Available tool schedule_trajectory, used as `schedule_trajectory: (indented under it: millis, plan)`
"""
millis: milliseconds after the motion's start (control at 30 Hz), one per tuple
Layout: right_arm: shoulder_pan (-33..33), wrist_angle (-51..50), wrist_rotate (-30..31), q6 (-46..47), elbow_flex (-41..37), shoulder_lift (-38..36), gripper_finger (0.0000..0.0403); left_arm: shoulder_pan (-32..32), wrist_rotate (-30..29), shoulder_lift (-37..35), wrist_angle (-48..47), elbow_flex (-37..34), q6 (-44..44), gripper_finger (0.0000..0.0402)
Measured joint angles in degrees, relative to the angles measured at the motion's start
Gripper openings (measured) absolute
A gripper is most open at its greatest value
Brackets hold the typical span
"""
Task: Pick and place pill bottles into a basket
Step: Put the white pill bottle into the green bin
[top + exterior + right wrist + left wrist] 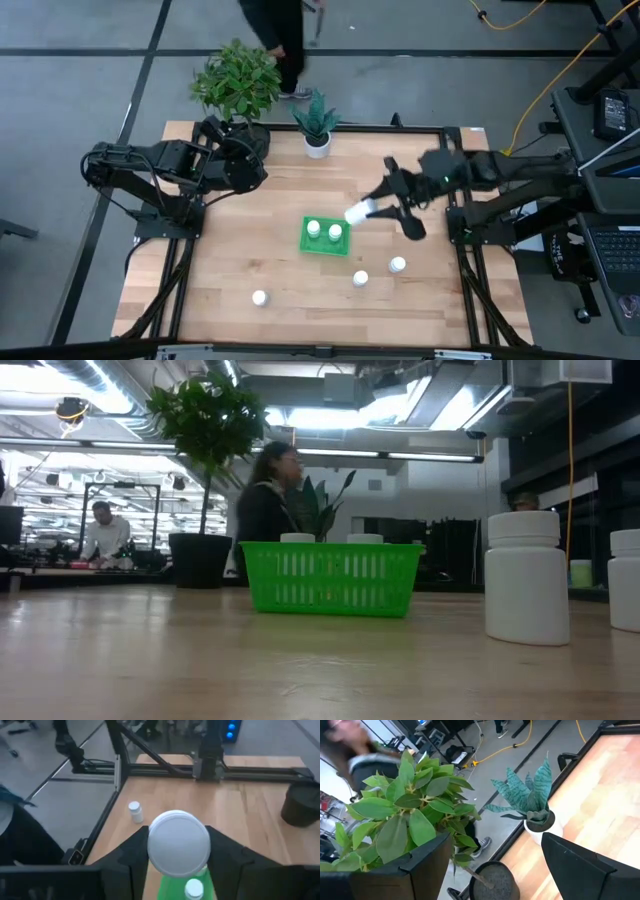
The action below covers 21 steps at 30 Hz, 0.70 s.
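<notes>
Pale wooden bench (250, 260), a person (262, 500) walking behind it. My right gripper (372, 207) hangs beside the basket (325, 247), clamped on a pill bottle (358, 212); left gripper (215, 133) waits, fingers apart.

The worktop (240, 250) is a pale wooden surface inside a dark metal frame. Near its middle sits the green basket (325, 237). Three white pill bottles stand directly on the wood: one (260, 297) toward the front left, and two, (361, 279) and (398, 265), just right of the basket. A small potted plant (317, 128) stands at the far edge.
</notes>
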Motion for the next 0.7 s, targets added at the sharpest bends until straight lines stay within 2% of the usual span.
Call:
schedule_trajectory:
  millis: [100,233,400,700]
  plan:
    - [3.59,-0.31,2.84,2.90,-1.11,2.24,0.0159,0.00,0.05,0.00,0.02,0.00,0.04,0.0306]
    - [5.58,-0.52,2.99,5.13,-0.83,7.33,0.0159,0.00,0.48,0.00,0.04,0.00,0.02,0.0306]
    - [5.83,-0.71,3.03,5.70,-0.67,14.13,0.0160,-0.61,0.87,0.02,0.04,0.00,0.04,0.0306]
    - [5.80,-1.76,3.07,7.46,-0.63,22.15,0.0160,-3.43,2.05,0.04,0.01,0.00,0.15,0.0306]
